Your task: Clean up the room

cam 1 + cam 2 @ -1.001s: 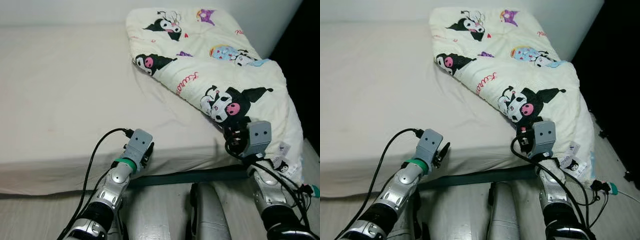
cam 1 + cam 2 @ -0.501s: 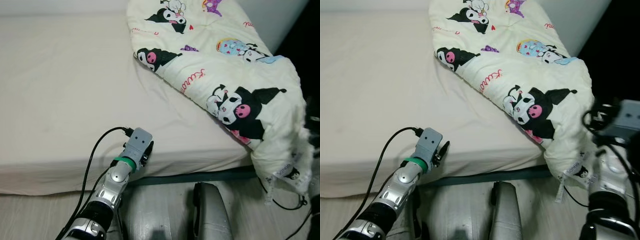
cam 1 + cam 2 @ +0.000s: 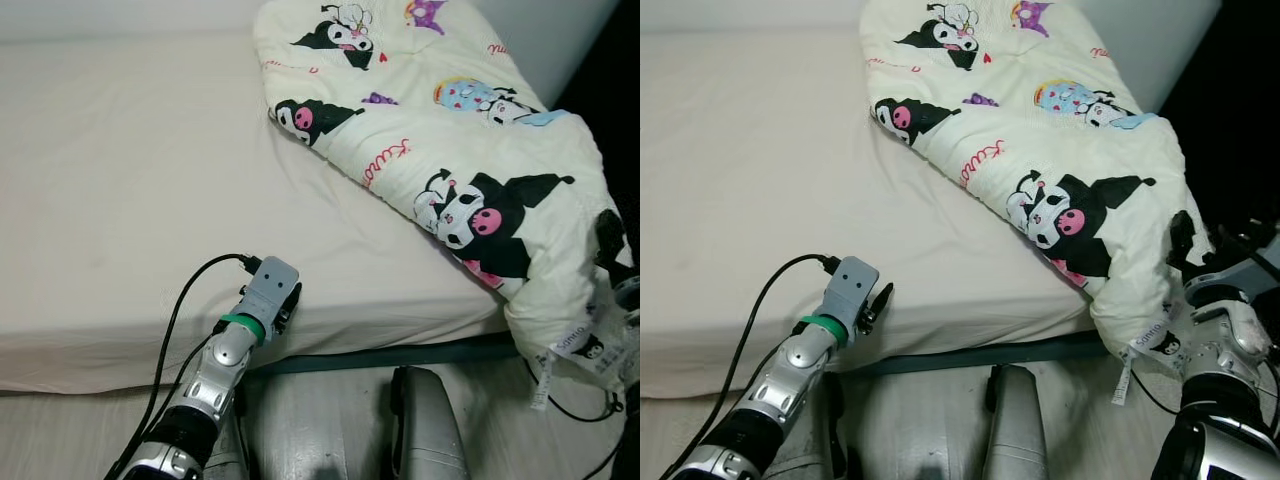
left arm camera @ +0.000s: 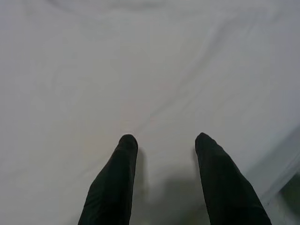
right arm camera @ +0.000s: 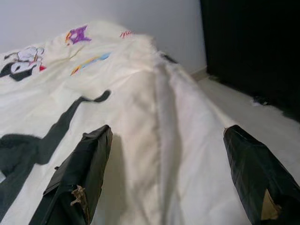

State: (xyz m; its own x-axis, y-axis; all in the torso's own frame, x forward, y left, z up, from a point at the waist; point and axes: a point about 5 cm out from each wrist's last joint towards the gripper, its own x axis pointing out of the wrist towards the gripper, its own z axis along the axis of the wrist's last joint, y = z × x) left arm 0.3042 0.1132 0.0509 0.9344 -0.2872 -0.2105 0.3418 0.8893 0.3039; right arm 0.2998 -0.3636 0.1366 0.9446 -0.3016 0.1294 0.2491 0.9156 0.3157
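Note:
A cream quilt (image 3: 450,150) printed with cartoon characters lies bunched along the right side of the bed. Its corner (image 3: 1140,320) hangs over the bed's front right edge. My right gripper (image 5: 167,130) is open wide at the right side of that hanging corner. The quilt's folded edge (image 5: 159,122) sits between the two black fingers (image 5: 79,178). One of these fingers (image 3: 1183,238) shows against the quilt. My left gripper (image 4: 164,140) is open just above the white sheet (image 4: 140,56) at the bed's front edge, holding nothing.
The bed (image 3: 130,180) is bare white sheet on its left and middle. A dark frame rail (image 3: 400,352) runs under the mattress. My grey legs (image 3: 425,420) stand on the pale floor. A wall (image 5: 154,14) and a dark gap (image 3: 1240,120) lie to the right.
My right arm has swung from the quilt's front edge out to the right side of its hanging corner. The left arm has barely moved. The camera shifted a little.

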